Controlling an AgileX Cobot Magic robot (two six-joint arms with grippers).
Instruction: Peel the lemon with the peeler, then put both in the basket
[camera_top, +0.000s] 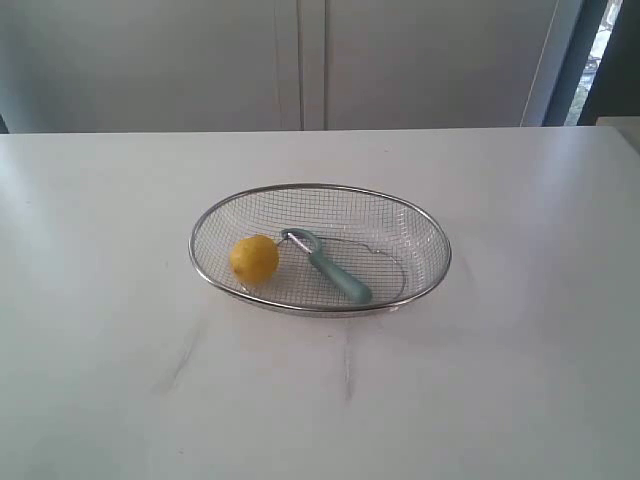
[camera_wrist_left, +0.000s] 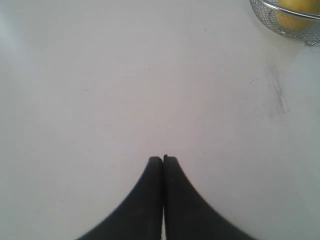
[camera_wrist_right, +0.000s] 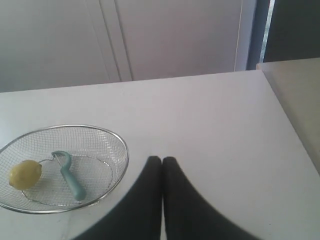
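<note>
One peeler (camera_top: 331, 269) lies diagonally in the basket (camera_top: 320, 187) — blade toward the lemon (camera_top: 254, 258).

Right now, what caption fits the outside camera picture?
Lemon and peeler lie in the wire basket on a white table.

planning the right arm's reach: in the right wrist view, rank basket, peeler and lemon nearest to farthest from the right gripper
From the shut right gripper:
1. basket: its near rim comes first.
2. peeler: lying inside the basket, toward its middle.
3. lemon: inside the basket at its far end, beyond the peeler.
</note>
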